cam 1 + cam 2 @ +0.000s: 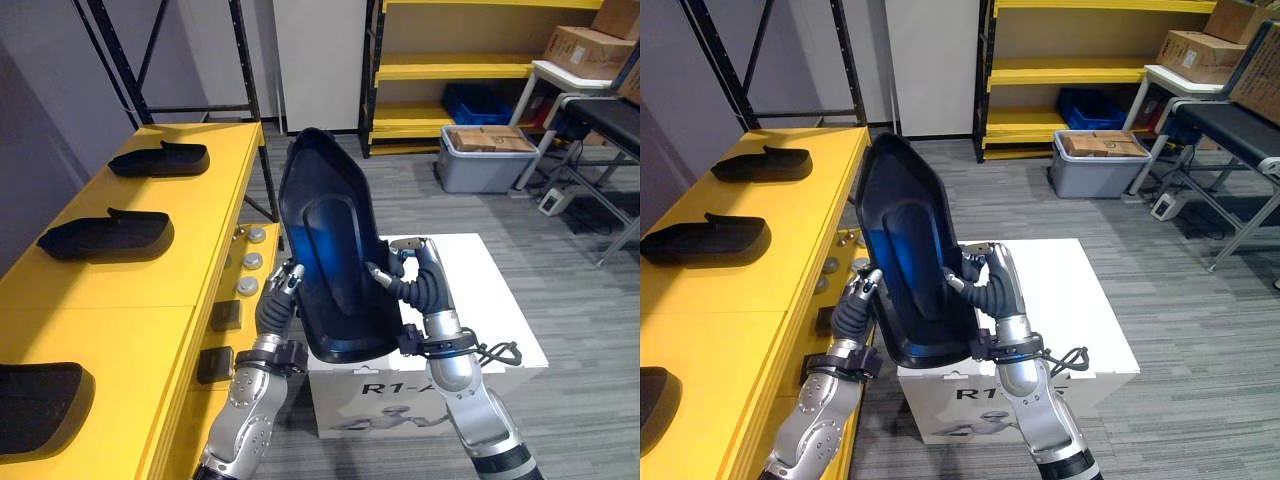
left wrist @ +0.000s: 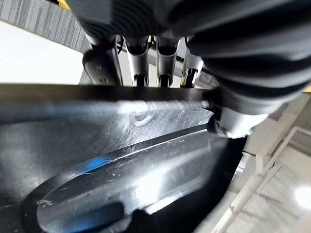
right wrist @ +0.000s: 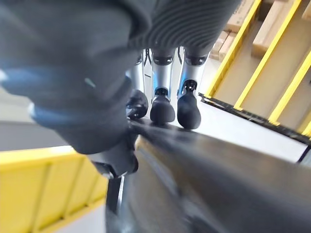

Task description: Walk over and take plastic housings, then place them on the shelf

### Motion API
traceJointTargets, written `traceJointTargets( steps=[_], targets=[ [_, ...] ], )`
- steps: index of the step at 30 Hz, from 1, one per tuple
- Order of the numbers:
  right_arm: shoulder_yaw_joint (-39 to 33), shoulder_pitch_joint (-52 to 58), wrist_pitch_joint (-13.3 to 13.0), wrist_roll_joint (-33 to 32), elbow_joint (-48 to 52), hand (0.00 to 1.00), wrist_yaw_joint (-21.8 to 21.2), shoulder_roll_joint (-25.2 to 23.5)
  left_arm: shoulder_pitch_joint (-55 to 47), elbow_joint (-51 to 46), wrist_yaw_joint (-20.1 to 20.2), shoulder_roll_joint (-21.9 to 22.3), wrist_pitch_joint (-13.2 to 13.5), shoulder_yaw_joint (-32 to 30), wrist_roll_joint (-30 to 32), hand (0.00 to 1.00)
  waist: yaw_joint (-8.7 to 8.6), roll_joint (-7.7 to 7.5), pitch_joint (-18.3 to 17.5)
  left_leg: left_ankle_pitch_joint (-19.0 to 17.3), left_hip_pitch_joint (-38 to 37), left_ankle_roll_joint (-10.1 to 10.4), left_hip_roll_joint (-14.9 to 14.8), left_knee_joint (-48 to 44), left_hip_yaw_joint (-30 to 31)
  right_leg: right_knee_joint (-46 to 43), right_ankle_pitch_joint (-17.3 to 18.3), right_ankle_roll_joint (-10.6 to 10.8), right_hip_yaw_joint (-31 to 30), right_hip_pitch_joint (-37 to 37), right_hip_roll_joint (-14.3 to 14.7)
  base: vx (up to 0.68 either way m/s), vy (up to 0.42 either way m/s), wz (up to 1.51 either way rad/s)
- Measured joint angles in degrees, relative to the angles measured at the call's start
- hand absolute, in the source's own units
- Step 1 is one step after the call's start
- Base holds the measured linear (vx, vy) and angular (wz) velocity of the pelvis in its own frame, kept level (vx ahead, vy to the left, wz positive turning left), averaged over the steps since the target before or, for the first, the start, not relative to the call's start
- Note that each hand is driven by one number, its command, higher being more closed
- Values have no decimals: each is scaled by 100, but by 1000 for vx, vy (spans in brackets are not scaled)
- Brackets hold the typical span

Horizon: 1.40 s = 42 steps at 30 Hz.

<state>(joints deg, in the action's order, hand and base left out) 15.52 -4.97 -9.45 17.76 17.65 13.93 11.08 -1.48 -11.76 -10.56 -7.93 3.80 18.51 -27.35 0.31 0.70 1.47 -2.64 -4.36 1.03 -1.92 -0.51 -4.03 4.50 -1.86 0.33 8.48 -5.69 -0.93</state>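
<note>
Left eye view: housing (image 1: 328, 240) between hands (image 1: 281, 291) (image 1: 412, 274)

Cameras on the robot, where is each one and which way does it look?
Left eye view: on the head, looking down at the black plastic housing held by the left hand and right hand; both arms show.
Right eye view: beside it, same scene, with the yellow shelf at the left.
Left wrist view: on the left wrist, looking along its fingers at the housing's rim.
Right wrist view: on the right wrist, along its fingers over the rim.
All four share the housing.
</note>
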Motion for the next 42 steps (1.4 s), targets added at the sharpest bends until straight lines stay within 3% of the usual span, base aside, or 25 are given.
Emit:
traceJointTargets(
  steps=[5,9,11,14,16,20,25,28,34,42],
  targets=[
    [-522,-22,-99,-929,358,0,-312,-165,-18,-28,247,142,-14,-31,568,100,23,-1,-1,1,1,-1,-2,5,-32,0,-5,1,-20,15,4,0,0,-2],
    [-1221,-19,-321,-1613,652,0,-613,-268,-49,-248,382,537,-15,-103,1192,100,29,0,-1,1,-1,-1,-4,9,-49,0,-5,2,-37,25,7,0,0,0],
    [-1976,-21,-455,-2001,801,0,-584,-416,-114,-283,365,672,-12,-304,1357,100,21,0,0,0,-2,-2,-8,10,-50,-2,-5,2,-41,26,12,0,0,0],
    [-3744,72,-596,-2733,763,0,-248,-491,-609,-400,347,635,3,-998,1543,100,-69,2,1,-1,-6,-3,-14,13,-64,-1,-4,3,-51,27,17,1,2,-2],
    [-4236,342,-647,-2983,531,0,-114,-415,-896,-475,252,578,-2,-1377,1577,100,-125,2,1,-3,-11,-4,-23,21,-92,-1,-4,3,-95,40,26,-3,10,-11],
    [-4188,1398,-549,-3029,-284,0,-297,-363,-1408,-1017,208,541,3,-1472,1774,100,-130,1,1,-43,-39,-8,-55,28,-219,-8,-4,3,-188,67,48,-12,7,-14],
    [-4014,2382,-8,-2964,-2008,0,-832,-609,-1997,-1665,395,718,146,-1539,1860,100,-115,27,-3,-132,-88,8,-98,-3,-357,-10,6,11,-287,26,74,4,8,-12],
    [-3638,2720,126,-2749,-2681,0,-1100,-880,-2163,-1788,498,848,183,-1594,1859,100,-106,30,-6,-171,-92,14,-113,-52,-367,-34,28,24,-276,4,76,0,-1,-2],
    [-2515,2776,339,-2157,-4037,0,-1655,-1209,-2395,-1869,623,988,188,-1652,1861,100,0,7,-4,-210,-172,21,-108,-92,-331,-227,158,45,-170,-45,40,-5,3,6],
    [-2143,2261,436,-1758,-5274,0,-1806,-1164,-2442,-1865,606,1188,189,-1723,1864,100,276,-58,-6,-196,-179,-2,5,-91,-41,-323,246,110,114,-147,-81,-14,11,20]
  ],
)
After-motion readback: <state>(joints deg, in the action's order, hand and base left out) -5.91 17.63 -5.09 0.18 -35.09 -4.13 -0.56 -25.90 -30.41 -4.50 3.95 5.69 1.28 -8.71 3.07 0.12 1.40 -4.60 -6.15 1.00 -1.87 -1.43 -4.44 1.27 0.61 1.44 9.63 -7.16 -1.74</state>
